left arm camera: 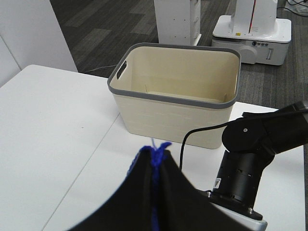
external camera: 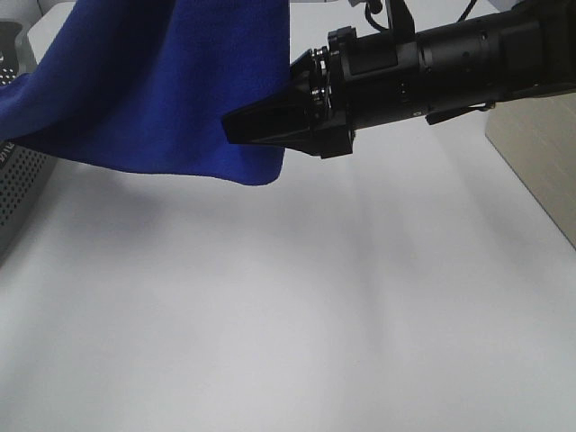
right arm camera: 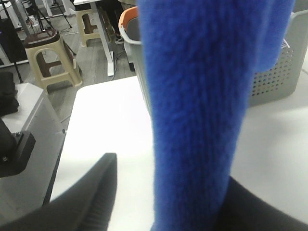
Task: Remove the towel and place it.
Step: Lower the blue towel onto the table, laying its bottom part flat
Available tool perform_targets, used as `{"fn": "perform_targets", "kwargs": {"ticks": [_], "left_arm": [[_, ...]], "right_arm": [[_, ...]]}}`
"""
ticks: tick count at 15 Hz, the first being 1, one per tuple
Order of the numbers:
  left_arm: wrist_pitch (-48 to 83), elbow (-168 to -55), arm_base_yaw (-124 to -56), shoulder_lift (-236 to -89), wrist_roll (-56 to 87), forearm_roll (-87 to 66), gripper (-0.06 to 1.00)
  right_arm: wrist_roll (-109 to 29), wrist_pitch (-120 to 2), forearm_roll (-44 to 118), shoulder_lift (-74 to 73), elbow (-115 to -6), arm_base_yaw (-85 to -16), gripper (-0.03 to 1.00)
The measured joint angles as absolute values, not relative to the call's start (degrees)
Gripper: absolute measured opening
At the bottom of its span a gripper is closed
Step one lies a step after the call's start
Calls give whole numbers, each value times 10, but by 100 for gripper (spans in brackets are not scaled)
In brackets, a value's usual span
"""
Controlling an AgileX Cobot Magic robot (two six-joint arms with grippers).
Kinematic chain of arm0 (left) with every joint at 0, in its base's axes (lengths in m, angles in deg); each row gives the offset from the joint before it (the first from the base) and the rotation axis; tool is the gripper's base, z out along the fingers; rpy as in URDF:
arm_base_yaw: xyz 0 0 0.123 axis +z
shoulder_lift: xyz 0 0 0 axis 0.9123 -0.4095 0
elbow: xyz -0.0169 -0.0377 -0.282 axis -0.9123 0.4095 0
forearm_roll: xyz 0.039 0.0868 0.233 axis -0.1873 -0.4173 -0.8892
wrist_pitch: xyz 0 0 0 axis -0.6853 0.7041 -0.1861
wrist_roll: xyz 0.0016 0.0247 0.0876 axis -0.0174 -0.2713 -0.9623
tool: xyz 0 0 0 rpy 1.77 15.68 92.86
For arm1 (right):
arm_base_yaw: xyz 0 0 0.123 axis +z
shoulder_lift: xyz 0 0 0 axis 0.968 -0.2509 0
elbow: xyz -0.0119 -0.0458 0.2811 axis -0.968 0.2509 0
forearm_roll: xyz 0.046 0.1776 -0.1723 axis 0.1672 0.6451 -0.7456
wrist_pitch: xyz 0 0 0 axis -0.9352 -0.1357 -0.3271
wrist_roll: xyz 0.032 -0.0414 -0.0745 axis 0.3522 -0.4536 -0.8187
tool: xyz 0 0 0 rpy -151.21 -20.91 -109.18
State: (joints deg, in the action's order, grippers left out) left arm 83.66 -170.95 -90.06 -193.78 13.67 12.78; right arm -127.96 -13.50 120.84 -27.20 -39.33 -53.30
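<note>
The white table (external camera: 315, 315) is taking up most of the high view. Over its far left part the towel (external camera: 153, 81) is hanging in the air as a wide royal-blue sheet, and its lower edge is ending in a corner just beside the right gripper (external camera: 236, 126). In the left wrist view a beige bin (left arm camera: 173, 91) with a grey rim is standing on the table, open side up. The black right arm (external camera: 450, 58) is reaching in from the right of the high view, lying almost level and pointing towards the towel. A grey perforated basket (external camera: 18, 189) is showing at the left edge, and the towel is hanging partly in front of it.

The right gripper is standing open around the hanging towel. In its wrist view the cloth is passing down between the two dark fingers (right arm camera: 91, 197). One finger is staying clear of the cloth with white table showing in the gap, and the other is lying right against or behind the cloth, I cannot tell which.

The left gripper (left arm camera: 155, 159) is closed fully. A thin blue fold of the towel is sticking out between its pressed fingers, so it is pinching the cloth.
</note>
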Motion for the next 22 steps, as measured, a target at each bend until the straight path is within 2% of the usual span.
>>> {"fn": "perform_targets", "kwargs": {"ticks": [3, 6, 8, 12, 16, 18, 20, 22], "left_arm": [[837, -1710, -901, -1938, 137, 118, 0], [837, -1710, -901, -1938, 138, 118, 0], [837, -1710, -901, -1938, 138, 117, 0], [837, -1710, -901, -1940, 164, 97, 0], [795, -1710, -901, -1950, 206, 89, 0], [767, -1710, -901, -1950, 248, 89, 0], [739, -1710, -901, -1950, 262, 89, 0], [738, -1710, -901, -1942, 274, 73, 0]], "right_arm": [[-1250, -160, 1161, -250, -393, -533, 37], [-1189, -189, 1105, -230, -396, -533, 12], [-1144, -200, 1069, -222, -396, -533, 1], [-947, -274, 909, -152, -405, -533, 0], [-701, -310, 609, -73, -466, -533, 0], [-593, -297, 473, -46, -513, -533, 0], [-545, -270, 409, -32, -553, -533, 0], [-530, -168, 382, -27, -640, -534, 0]]}}
